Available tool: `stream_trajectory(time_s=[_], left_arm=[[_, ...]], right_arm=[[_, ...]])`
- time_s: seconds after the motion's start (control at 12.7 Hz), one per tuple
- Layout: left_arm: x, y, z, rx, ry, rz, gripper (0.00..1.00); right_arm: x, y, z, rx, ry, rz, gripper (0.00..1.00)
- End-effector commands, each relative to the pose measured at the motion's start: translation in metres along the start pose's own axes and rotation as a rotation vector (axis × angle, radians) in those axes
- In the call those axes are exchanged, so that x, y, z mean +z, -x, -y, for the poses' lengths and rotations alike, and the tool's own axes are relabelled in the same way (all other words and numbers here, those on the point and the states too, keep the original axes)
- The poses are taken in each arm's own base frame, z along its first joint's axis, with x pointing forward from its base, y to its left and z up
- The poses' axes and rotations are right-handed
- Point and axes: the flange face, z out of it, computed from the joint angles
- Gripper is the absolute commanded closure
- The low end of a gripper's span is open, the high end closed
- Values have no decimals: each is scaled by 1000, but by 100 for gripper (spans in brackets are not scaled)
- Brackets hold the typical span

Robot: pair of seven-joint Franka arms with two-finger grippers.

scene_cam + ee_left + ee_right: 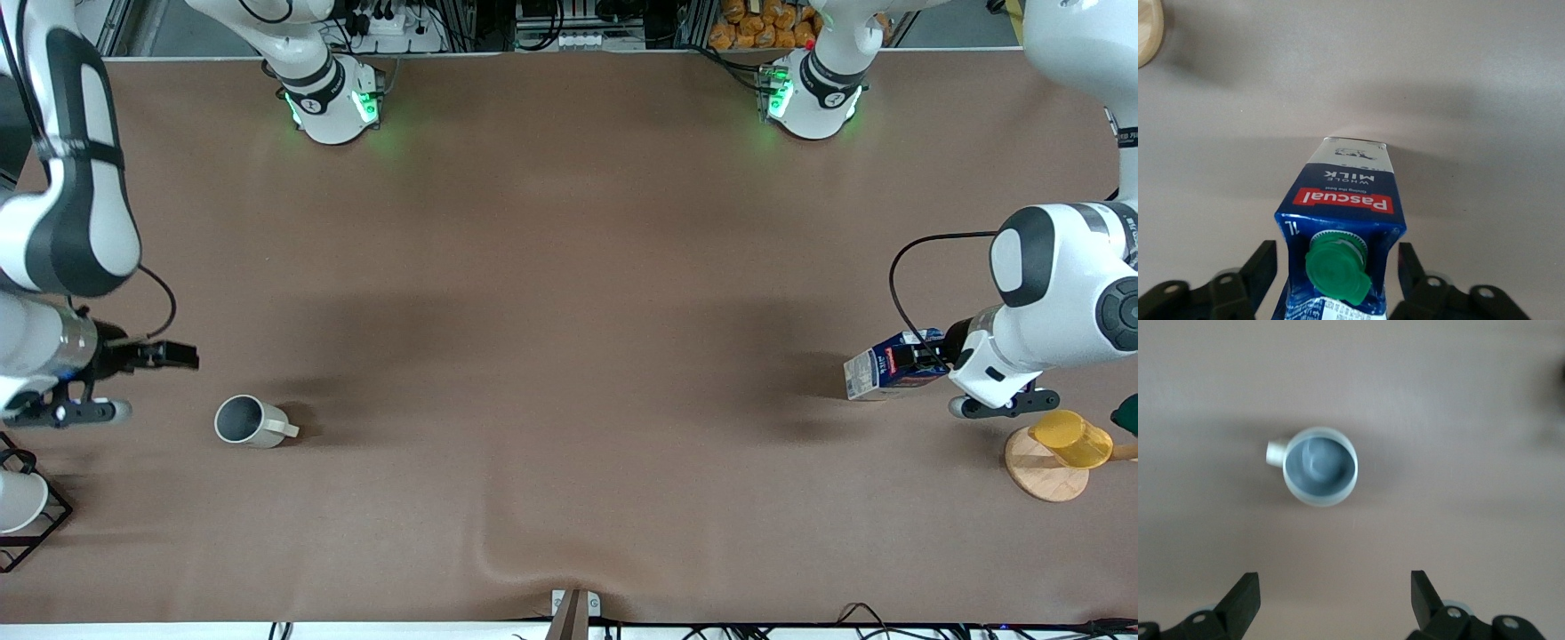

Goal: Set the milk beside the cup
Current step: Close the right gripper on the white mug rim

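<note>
My left gripper [1337, 267] is sitting around the top of the milk [1341, 220], one finger [1258, 267] on each side of the carton's cap end, with a thin gap showing between each pad and the carton wall, so I'm not pinching it. The milk is standing upright on the table [569, 267], at the left arm's end, green cap [1337, 267] facing my wrist, red label showing, whitish bottom panel down by the table. In the front view the milk [889, 364] is poking out past my left gripper [925, 360] toward the table's middle. Just beside my left gripper, nearer the front camera, the yellow cup [1071, 438] is hanging on a wooden mug stand.

My right gripper [1335, 600] is hanging spread wide over the table at the right arm's end, moving, nothing between the fingers. The cup [1319, 465] is standing upright on the table just ahead of my right fingertips, apart from them, grey inside showing, handle sticking out sideways. A black wire rack [40, 524] with a white cup [20, 500] is sitting at that same end.
</note>
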Motion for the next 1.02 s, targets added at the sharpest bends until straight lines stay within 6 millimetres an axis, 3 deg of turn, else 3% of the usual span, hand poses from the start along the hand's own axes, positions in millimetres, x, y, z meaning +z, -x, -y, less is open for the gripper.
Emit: stream_trajectory(time_s=[0.0,0.24,0.39,0.71,0.95], left_arm=[[-2,-2,1,18,-16,-12,27],[-3,-2,0,19,-16,-15,38],[-5,-3,-1,20,-16,-18,44],[-20,-3,-11,22,-13,-43,55],[-42,1,-37,56,-12,-67,57]], right_arm=[[38,-28,-5,-185,9,-20,0],[61,-49,-8,-505,62,-124,0],[80,-51,-14,-660,66,-123,0],[122,-49,-15,-692,23,-73,0],[166,-54,10,-717,-10,-26,0]])
